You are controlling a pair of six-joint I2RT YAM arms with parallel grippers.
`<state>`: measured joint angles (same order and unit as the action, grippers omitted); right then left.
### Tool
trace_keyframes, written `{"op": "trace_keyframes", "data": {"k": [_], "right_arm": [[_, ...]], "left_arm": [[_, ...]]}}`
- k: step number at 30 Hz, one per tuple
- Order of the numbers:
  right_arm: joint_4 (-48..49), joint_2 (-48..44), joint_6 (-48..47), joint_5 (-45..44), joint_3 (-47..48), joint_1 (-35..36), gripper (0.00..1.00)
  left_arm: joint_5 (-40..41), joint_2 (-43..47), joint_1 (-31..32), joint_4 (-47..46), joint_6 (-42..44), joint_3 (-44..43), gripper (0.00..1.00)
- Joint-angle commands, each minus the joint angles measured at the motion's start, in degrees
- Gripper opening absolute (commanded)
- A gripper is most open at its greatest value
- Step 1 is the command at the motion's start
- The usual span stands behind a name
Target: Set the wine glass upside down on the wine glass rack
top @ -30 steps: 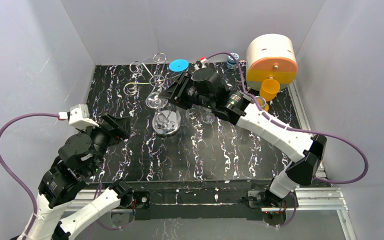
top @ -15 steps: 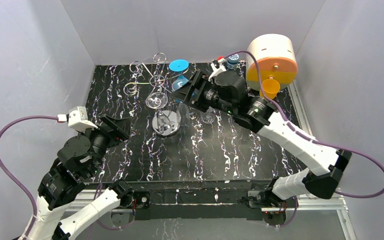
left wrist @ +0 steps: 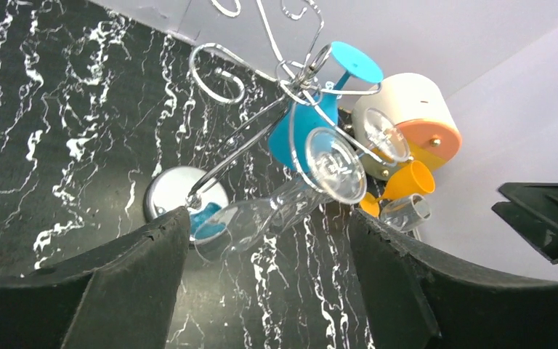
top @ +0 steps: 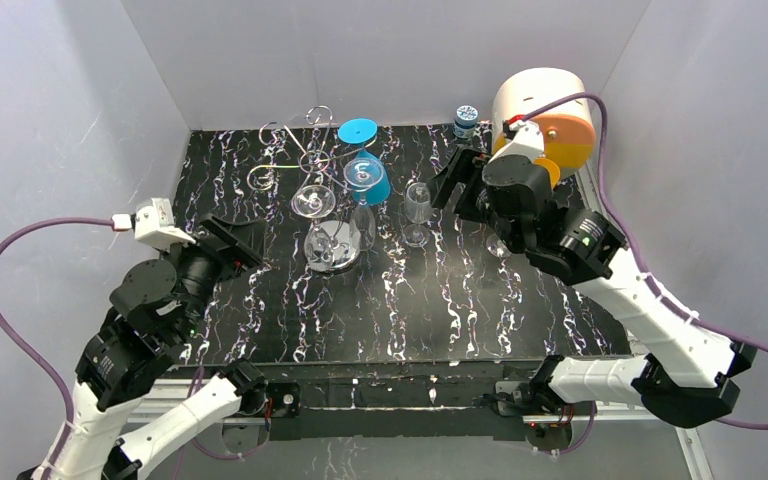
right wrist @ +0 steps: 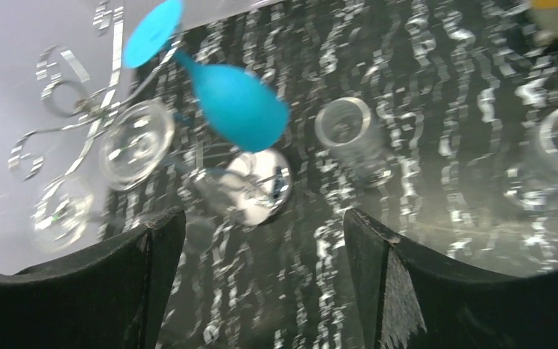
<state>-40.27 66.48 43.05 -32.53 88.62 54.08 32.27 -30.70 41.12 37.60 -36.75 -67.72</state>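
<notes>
Left gripper (top: 237,240): your jaws stood apart, holding nothing, left of the rack.
Wine glass rack (top: 309,160): stood toward the rear, left of centre.
Wine glass (top: 365,178): blue, hung upside down on the rack.
Right gripper (top: 460,180): your jaws gaped, empty, right of the glass.

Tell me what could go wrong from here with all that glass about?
1. The blue wine glass hangs from the wine glass rack by its foot alone; if poorly seated, it might slip off.
2. The right tool, open and empty, is near an upright clear glass; a careless swing could topple it.
3. The left tool, open, faces the rack's hanging clear glasses; a nudge could shake all three hung glasses.
</notes>
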Motion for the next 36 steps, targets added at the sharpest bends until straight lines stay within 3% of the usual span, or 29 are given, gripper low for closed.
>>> {"op": "trace_keyframes", "data": {"k": [1, 4, 10, 14, 23, 36], "right_arm": [[-5.9, 3.1, -4.7, -9.3, 3.4, -3.6, 0.87], [-4.1, 4.5, -5.1, -1.4, 1.5, -10.1, 0.87], [-1.5, 10.8, -5.5, 21.0, -1.1, -21.1, 0.86], [-0.7, 15.6, -4.6, 28.4, -0.2, -25.6, 0.81], [-1.7, 25.2, -7.4, 31.0, 4.6, -26.8, 0.73], [-3.2, 32.2, -12.2, 27.3, 7.8, -25.6, 0.70]], "left_arm": [[0.6, -3.0, 0.2, -3.8, 2.6, -3.9, 0.81], [0.0, -4.4, 0.3, -4.4, 3.5, -4.7, 0.98], [-2.9, -6.1, 0.3, -5.7, 4.9, -4.6, 0.98], [-4.6, -6.4, 0.2, -6.4, 4.8, -4.5, 0.98], [-6.9, -5.4, 0.2, -6.4, 6.4, -4.6, 0.98], [-6.7, -6.2, 0.2, -6.5, 5.5, -4.6, 0.98]]}}
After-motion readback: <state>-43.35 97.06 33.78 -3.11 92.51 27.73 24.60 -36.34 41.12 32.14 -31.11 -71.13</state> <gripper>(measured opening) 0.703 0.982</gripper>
